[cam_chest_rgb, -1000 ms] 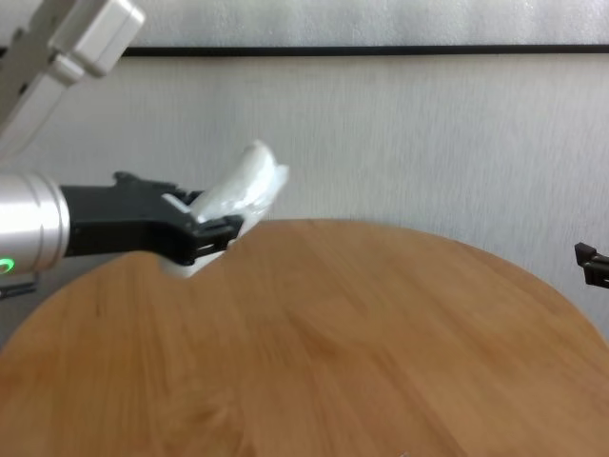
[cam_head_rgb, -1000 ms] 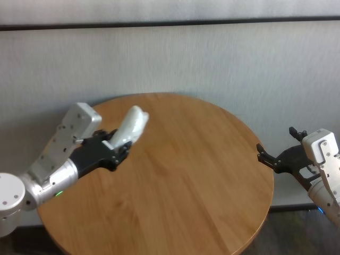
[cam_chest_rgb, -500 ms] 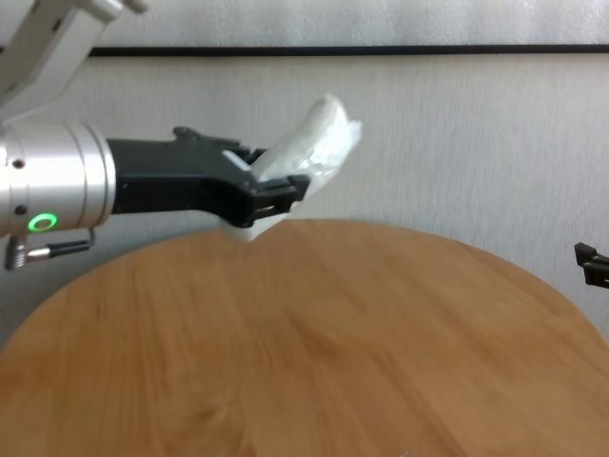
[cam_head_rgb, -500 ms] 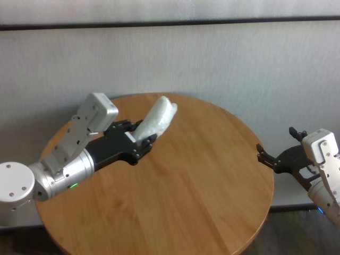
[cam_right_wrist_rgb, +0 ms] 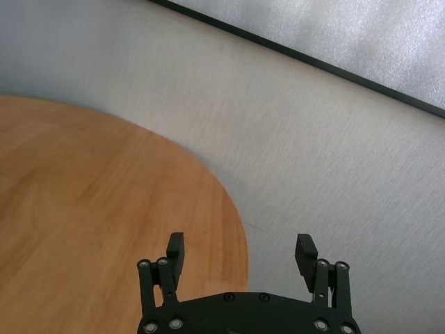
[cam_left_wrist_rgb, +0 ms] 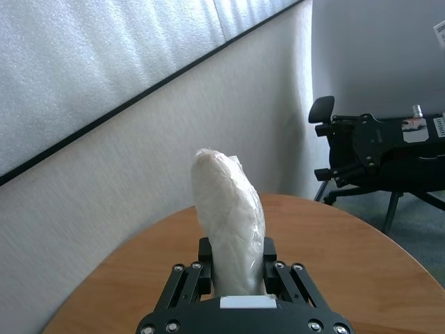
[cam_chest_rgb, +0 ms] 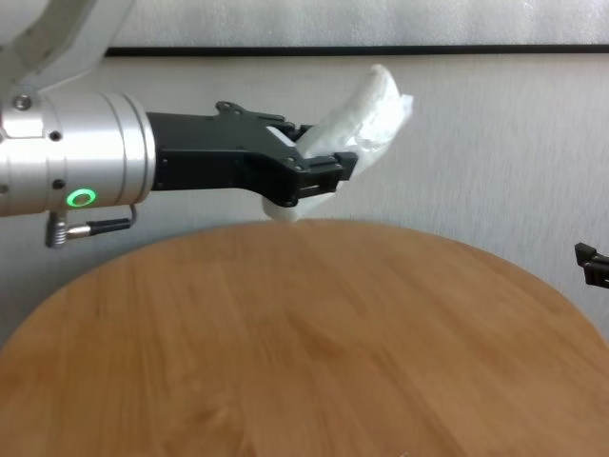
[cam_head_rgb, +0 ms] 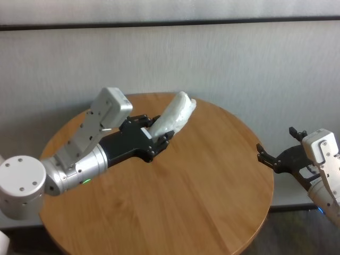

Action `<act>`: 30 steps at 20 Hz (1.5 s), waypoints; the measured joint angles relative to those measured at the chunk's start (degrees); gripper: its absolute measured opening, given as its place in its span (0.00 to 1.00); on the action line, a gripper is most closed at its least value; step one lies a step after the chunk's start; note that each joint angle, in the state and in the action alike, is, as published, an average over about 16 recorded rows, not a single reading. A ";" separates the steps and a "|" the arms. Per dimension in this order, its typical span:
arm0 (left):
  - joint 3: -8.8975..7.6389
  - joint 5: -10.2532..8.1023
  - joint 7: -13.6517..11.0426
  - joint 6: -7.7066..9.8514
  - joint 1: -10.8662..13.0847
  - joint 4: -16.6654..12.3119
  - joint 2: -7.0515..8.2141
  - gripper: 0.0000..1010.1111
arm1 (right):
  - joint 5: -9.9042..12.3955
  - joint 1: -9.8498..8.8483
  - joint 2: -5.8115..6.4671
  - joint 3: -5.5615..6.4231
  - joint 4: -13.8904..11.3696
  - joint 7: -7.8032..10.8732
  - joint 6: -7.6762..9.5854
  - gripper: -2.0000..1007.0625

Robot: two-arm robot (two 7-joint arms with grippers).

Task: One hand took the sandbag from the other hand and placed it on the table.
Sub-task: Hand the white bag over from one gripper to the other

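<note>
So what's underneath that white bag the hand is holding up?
Under the sandbag, held in the air by the left hand, lies only bare wood of the round table. The bag's lower end sticks out below the hand's fingers.

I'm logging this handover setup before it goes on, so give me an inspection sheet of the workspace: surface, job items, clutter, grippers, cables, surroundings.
Surface: round wooden table, light-brown grain, nothing resting on it in view.
Job's things: white sandbag held above the table, tilted up and away from the left gripper.
Clutter: nothing seen.
Grippers: left gripper with the green light is shut on the sandbag's lower part, over the table's left half. Right gripper is open and empty, just off the table's right edge.
Cables: a short lead at the left wrist; nothing else seen.
Surroundings: pale wall with a dark horizontal strip behind the table.
</note>
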 joint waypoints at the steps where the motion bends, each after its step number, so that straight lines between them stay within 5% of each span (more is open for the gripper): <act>1: 0.24 -0.07 -0.07 0.01 -0.18 0.00 -0.07 0.42 | 0.00 0.00 0.00 0.00 0.00 0.00 0.00 1.00; 16: 2.84 -1.18 -0.75 1.44 -2.22 0.20 -0.85 0.42 | 0.00 0.00 0.00 0.00 0.00 0.00 0.00 1.00; 30: 3.44 -1.46 -0.60 2.72 -2.81 -0.02 -0.92 0.42 | 0.00 0.00 0.00 0.00 0.00 0.00 0.00 1.00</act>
